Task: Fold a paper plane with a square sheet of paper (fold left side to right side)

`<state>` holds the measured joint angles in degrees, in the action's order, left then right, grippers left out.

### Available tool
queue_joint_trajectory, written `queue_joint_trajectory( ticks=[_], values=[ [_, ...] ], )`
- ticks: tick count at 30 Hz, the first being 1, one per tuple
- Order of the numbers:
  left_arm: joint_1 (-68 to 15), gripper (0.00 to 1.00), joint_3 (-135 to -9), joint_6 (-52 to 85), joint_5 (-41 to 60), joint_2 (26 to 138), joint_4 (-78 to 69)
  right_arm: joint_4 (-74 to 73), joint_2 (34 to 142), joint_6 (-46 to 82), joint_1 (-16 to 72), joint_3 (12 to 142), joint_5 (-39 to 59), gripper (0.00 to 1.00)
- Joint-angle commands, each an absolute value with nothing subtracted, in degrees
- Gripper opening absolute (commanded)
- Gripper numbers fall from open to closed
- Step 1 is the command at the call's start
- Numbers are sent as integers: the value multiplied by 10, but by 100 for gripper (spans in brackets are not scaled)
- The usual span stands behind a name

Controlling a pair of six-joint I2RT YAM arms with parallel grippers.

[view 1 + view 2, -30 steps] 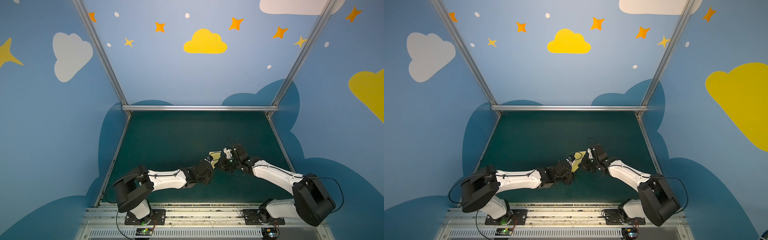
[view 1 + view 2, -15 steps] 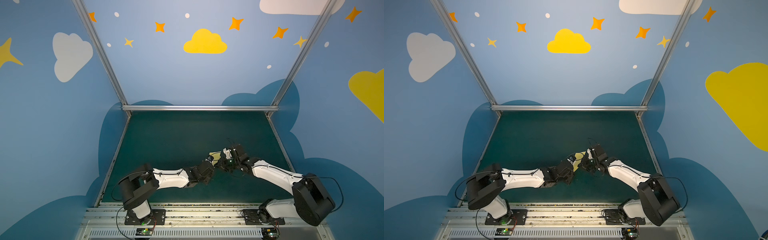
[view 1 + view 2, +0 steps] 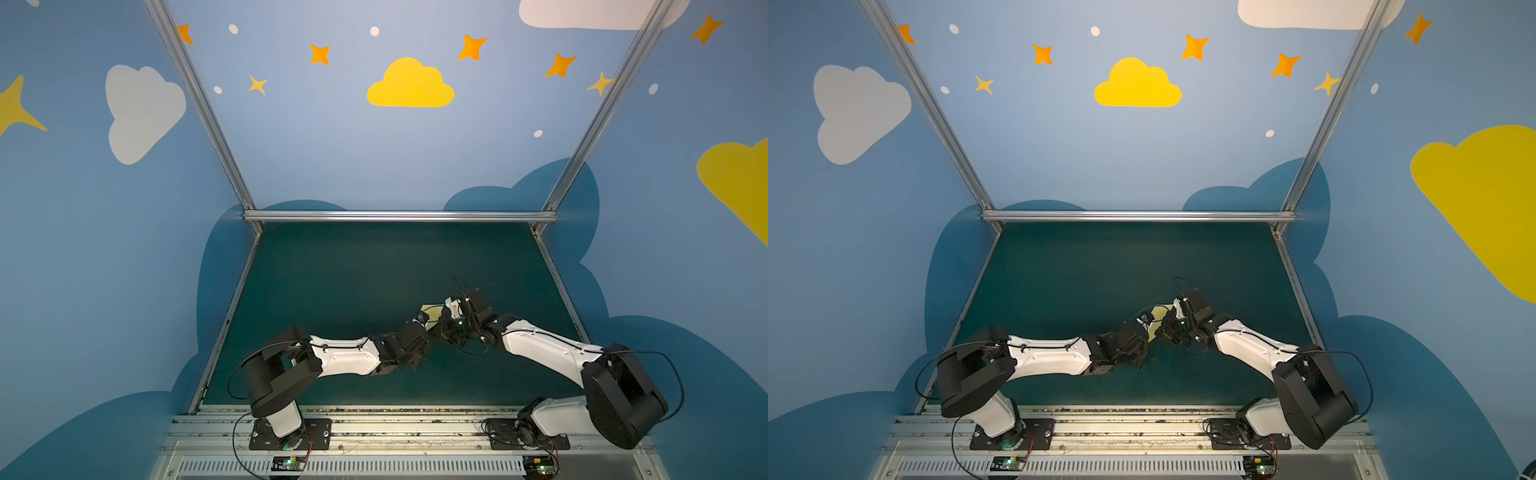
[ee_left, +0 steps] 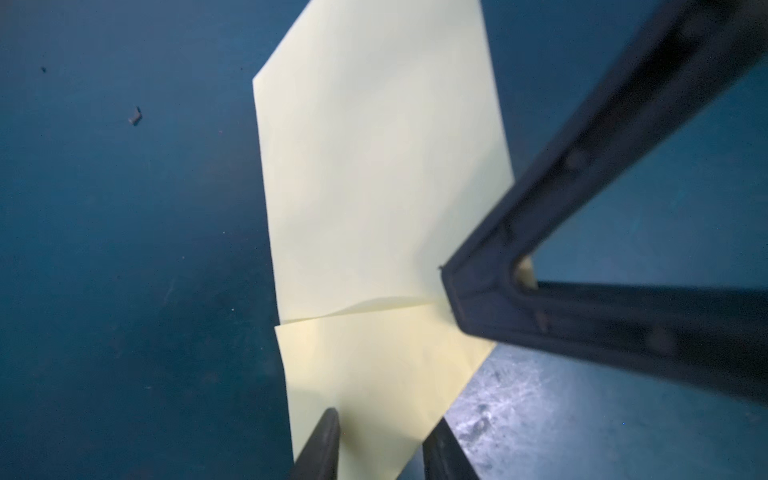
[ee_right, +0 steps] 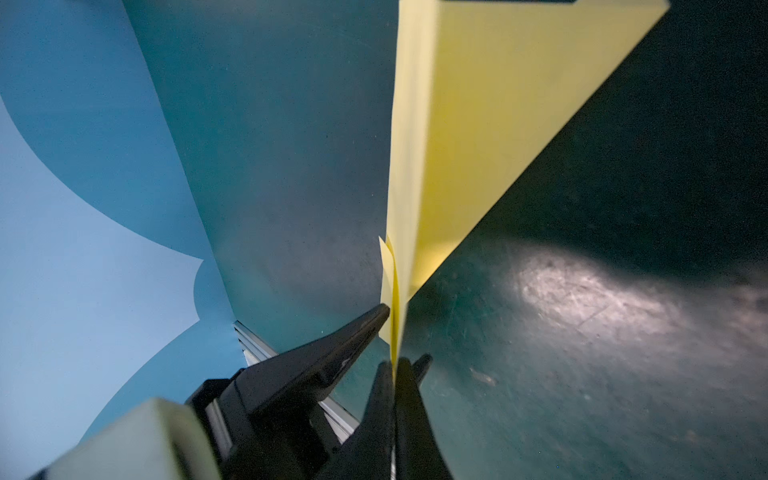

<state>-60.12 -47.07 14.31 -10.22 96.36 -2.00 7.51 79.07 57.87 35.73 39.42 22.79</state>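
The green mat's [image 3: 374,266] far half lies open. Right of centre, left gripper [image 4: 380,440], right gripper [image 5: 393,368] and folded paper [image 4: 374,166] block passage.

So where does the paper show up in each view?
Both top views: paper, small yellow patch just below the middle.
Left wrist: paper, broad, down the middle.
Right wrist: paper, edge-on, centre to upper edge.
Landmark: right gripper, pinching it.

White links [image 3: 347,358], black joints [image 3: 619,401], cables [image 3: 648,352], black right gripper [image 5: 395,370].
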Motion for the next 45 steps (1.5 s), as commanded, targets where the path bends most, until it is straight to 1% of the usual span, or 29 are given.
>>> queue_joint_trajectory(
  ticks=[1,4,7,11,12,13,14,16,18,20,22,27,32,36,41,45],
  values=[
    [-602,38,-479,139,-115,968,-21,76,793,578,360,413,230,0],
    [-602,36,-479,137,-119,970,-21,77,792,578,359,413,230,0],
    [-601,29,-480,134,-116,973,-22,78,793,578,359,413,230,0],
    [-600,14,-483,130,-97,973,-25,77,795,578,359,416,230,0],
    [-600,11,-484,131,-91,975,-24,79,795,578,359,416,230,4],
    [-599,8,-485,132,-85,974,-22,81,796,576,356,418,231,16],
    [-597,4,-486,133,-77,975,-21,86,795,573,354,420,233,25],
    [-595,4,-485,136,-65,973,-19,95,790,566,345,423,237,35],
    [-592,4,-484,140,-55,969,-19,105,780,559,333,424,239,42],
    [-587,4,-484,147,-44,967,-17,114,765,552,317,422,241,48],
    [-578,4,-486,159,-25,965,-12,127,749,543,299,421,243,50],
    [-565,4,-501,184,5,963,11,160,719,521,267,407,235,53],
    [-564,4,-523,189,18,975,38,173,724,490,253,399,246,54],
    [-564,4,-531,198,33,980,44,169,742,479,252,399,257,59],
    [-564,4,-545,199,45,992,56,167,755,468,251,392,255,59],
    [-564,4,-554,198,34,998,68,167,756,462,247,374,246,59]
  ],
)
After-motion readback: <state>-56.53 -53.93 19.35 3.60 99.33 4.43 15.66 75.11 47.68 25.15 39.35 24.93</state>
